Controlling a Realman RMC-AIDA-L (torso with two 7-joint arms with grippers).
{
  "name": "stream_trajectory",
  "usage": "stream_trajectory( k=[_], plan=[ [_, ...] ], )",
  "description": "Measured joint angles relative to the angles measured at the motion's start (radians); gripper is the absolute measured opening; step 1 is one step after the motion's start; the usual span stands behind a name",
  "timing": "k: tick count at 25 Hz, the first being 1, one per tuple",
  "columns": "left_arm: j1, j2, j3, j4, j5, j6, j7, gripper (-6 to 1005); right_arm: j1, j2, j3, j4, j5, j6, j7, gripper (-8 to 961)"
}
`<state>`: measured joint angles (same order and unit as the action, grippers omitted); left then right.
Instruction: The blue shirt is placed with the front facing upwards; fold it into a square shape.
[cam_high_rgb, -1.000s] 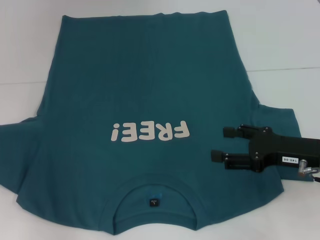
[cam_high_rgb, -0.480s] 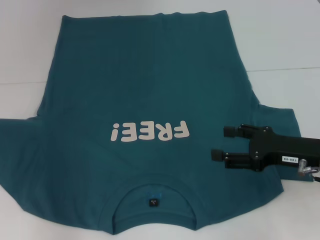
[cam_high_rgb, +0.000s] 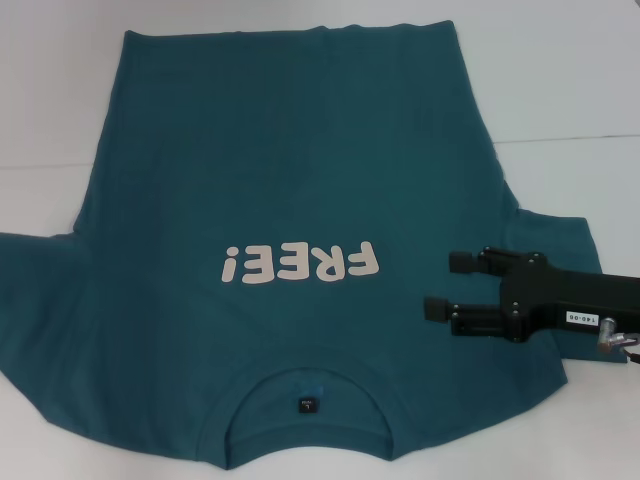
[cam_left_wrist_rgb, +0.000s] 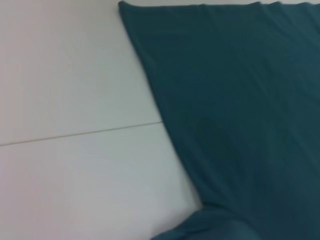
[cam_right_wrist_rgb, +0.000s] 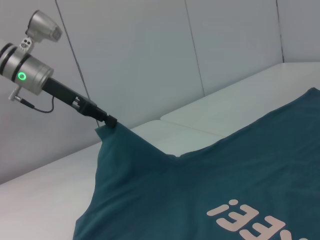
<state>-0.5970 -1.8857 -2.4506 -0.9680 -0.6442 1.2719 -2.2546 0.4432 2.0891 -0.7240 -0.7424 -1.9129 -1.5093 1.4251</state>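
Note:
The blue shirt (cam_high_rgb: 290, 170) lies spread front up on the white table, its collar (cam_high_rgb: 308, 385) nearest me and the off-white "FREE!" print (cam_high_rgb: 300, 264) in the middle. My right gripper (cam_high_rgb: 447, 286) hovers open over the shirt's right shoulder beside the right sleeve, with nothing between its fingers. The head view does not show my left gripper. In the right wrist view the left gripper (cam_right_wrist_rgb: 107, 121) pinches the tip of the left sleeve and holds it up off the table in a peak. The left wrist view shows only the shirt's side edge (cam_left_wrist_rgb: 165, 125) and hem corner.
The white table (cam_high_rgb: 560, 90) has a thin seam line running across it (cam_left_wrist_rgb: 75, 134). A pale panelled wall (cam_right_wrist_rgb: 150, 55) stands behind the table in the right wrist view.
At the head view's left edge the left sleeve has shifted and risen a little. The right gripper has hardly moved.

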Motion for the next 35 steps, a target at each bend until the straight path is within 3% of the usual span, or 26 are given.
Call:
stream_trajectory(
  k=[6,14,20,28,32,35],
  plan=[
    [-0.010,-0.030,0.003,-0.090,-0.005,0.093,-0.063,18,-0.003,0.000,0.000,0.000,0.000,0.002,0.000,915],
    [-0.057,-0.131,0.056,-0.155,0.001,0.176,-0.146,19,-0.006,-0.001,0.000,0.002,0.000,0.008,-0.001,915],
    [-0.084,-0.200,0.110,-0.112,0.003,0.085,-0.163,19,-0.006,-0.003,0.000,0.017,-0.002,0.019,-0.008,915],
    [-0.115,-0.233,0.160,-0.026,-0.003,-0.030,-0.153,42,-0.005,-0.005,0.000,0.017,-0.006,0.034,-0.005,915],
    [-0.114,-0.247,0.162,-0.053,-0.005,-0.039,-0.155,201,0.001,-0.004,-0.001,0.017,-0.006,0.040,-0.002,915],
    [-0.073,-0.259,0.155,-0.107,0.001,-0.083,-0.161,318,0.002,-0.003,0.000,0.017,-0.005,0.040,-0.002,915]
  ],
)
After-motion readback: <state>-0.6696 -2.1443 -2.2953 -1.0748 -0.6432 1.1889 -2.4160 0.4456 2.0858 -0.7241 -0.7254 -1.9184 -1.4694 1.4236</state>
